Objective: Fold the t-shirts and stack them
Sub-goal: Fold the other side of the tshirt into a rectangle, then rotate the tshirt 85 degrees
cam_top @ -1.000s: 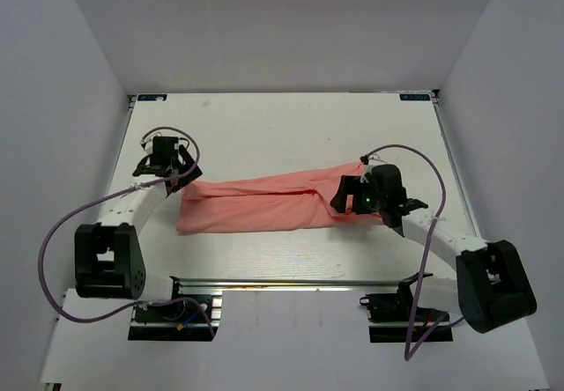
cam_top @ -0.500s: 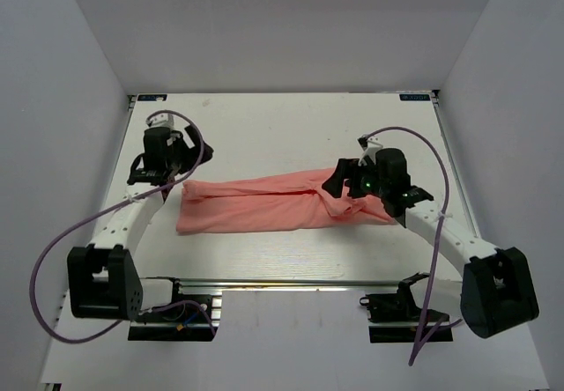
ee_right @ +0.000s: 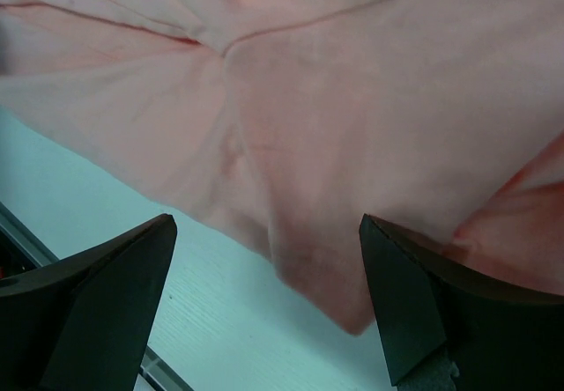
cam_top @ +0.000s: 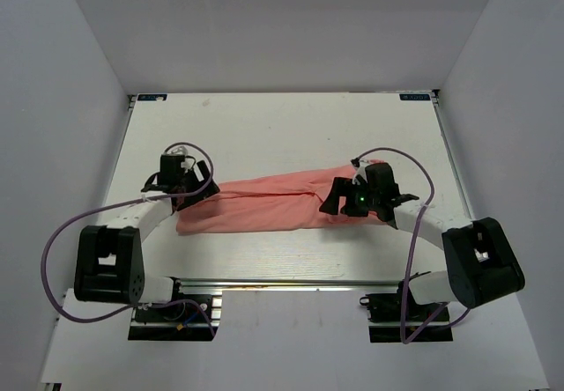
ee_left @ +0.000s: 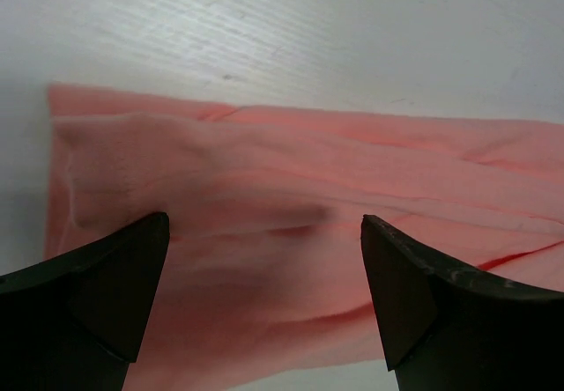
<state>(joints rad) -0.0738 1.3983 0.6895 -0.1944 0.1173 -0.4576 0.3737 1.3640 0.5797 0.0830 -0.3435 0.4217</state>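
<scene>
The t-shirt (cam_top: 264, 204) is salmon pink and lies as a long folded strip across the middle of the white table. My left gripper (cam_top: 199, 190) hangs open just over its left end. In the left wrist view the wrinkled t-shirt (ee_left: 291, 180) fills the space under the left gripper (ee_left: 264, 224), with nothing between the fingers. My right gripper (cam_top: 333, 201) hovers open over the right part of the strip. The right wrist view shows a pointed corner of the t-shirt (ee_right: 352, 109) under the right gripper (ee_right: 269, 224), near the bare table (ee_right: 176, 312).
Bare white table (cam_top: 282, 131) stretches behind the shirt to the back wall. A metal rail (cam_top: 291, 282) runs along the near edge between the two arm bases. Grey walls close in the left and right sides. Purple cables loop off both arms.
The left gripper has swung from the back left onto the shirt's left end. The right gripper has shifted left and lower over the shirt's right part. Both stay open.
</scene>
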